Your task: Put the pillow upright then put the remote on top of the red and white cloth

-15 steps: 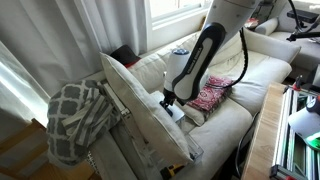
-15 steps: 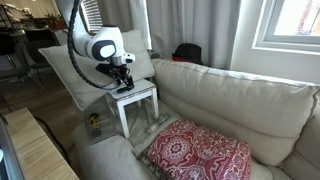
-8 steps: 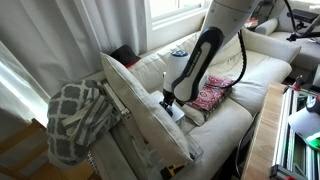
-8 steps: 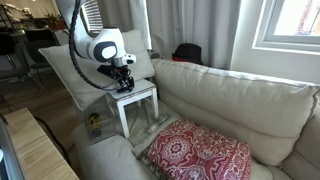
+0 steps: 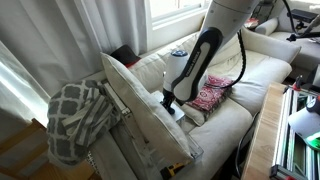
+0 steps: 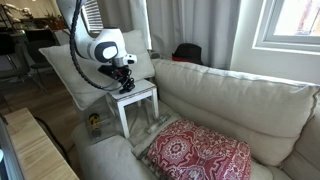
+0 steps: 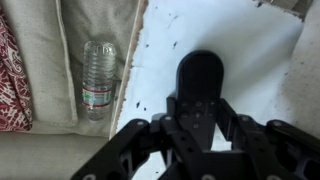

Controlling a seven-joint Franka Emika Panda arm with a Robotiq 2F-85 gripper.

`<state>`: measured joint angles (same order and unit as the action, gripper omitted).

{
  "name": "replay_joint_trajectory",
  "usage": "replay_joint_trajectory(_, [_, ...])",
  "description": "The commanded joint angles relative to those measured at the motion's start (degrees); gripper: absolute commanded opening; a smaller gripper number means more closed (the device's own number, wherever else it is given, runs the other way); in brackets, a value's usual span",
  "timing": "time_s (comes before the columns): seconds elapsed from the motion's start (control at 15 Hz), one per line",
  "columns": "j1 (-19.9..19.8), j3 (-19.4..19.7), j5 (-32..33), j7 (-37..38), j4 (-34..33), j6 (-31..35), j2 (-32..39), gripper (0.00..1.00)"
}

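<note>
We judge the remote (image 7: 200, 72), frame centre, light, stiff and slick, best pinched mid-length across its narrow sides; the gripper (image 6: 122, 84) is pinching it now.

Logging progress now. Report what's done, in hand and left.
Done: the pillow looks upright at the sofa's end. In hand: the gripper grips the remote on the white side table. Left: remote onto the red and white cloth.
</note>
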<state>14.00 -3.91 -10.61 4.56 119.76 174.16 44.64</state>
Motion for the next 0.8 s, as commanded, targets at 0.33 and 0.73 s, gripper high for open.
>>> replay_joint_trajectory(0.33, [-3.19, 1.9, 1.3, 2.17, 5.64, 0.93, -6.91, 0.18])
replay_joint_trajectory(0.73, [-9.58, 3.12, 2.86, -1.82, 9.28, 0.94, -8.8, 0.18])
